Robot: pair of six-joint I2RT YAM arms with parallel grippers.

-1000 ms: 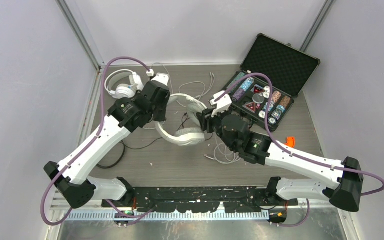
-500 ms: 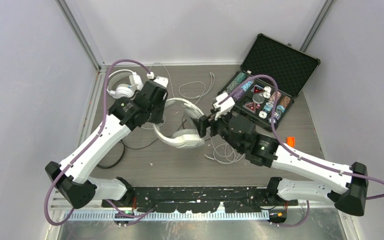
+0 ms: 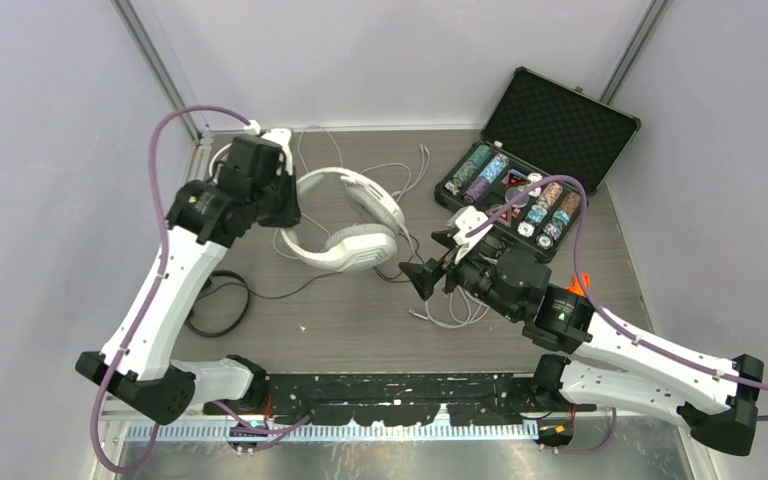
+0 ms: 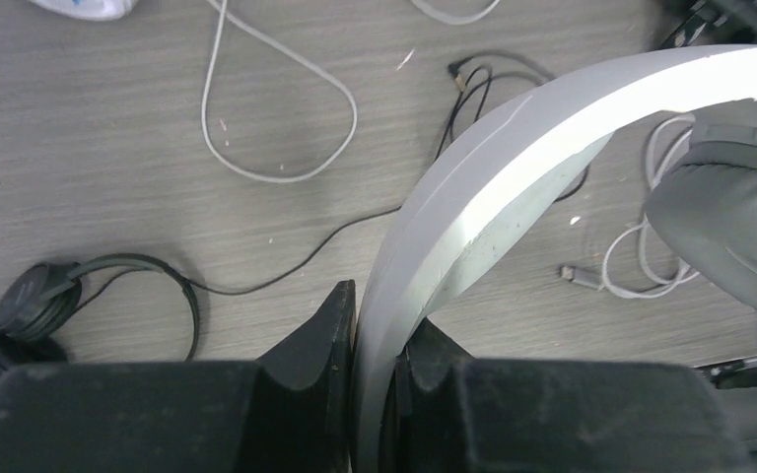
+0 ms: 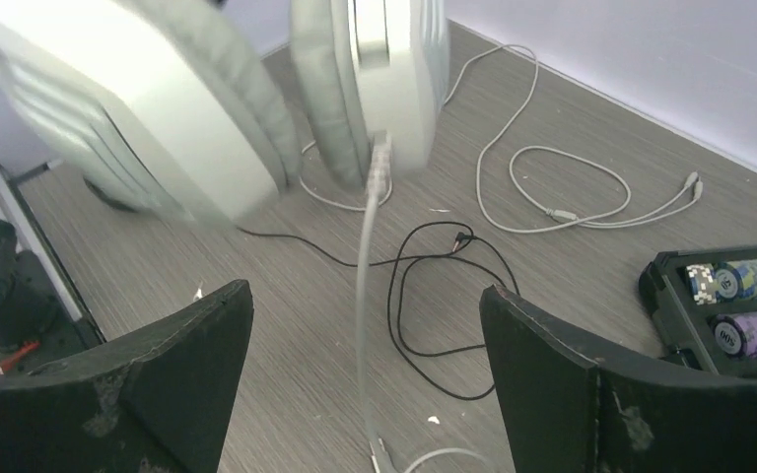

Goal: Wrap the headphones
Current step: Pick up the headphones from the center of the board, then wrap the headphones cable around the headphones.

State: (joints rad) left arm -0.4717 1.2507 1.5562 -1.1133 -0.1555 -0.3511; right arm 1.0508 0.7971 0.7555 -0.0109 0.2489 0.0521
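Observation:
My left gripper (image 3: 285, 212) (image 4: 379, 305) is shut on the band of a large white headset (image 3: 358, 192) (image 4: 513, 148), which hangs above the table's back left. Its padded cups (image 5: 158, 108) fill the top of the right wrist view. A thin white cable (image 5: 365, 256) drops from one cup and passes between the fingers of my right gripper (image 3: 428, 272) (image 5: 365, 291), which is open and touches nothing. A small black headset (image 3: 215, 305) (image 4: 30, 305) lies at the left with its black cable (image 5: 424, 296) trailing across the table. The left arm hides most of the back-left corner.
An open black case of poker chips (image 3: 550, 130) stands at the back right. Loose white cables (image 3: 400, 175) lie behind the headset, and a tangle of white cable (image 3: 450, 305) lies under my right gripper. A small orange item (image 3: 580, 283) sits by the right arm.
My right gripper let go of the ear cup, opened wide and drew back to the near right. My left arm carried the white headset left and toward the back.

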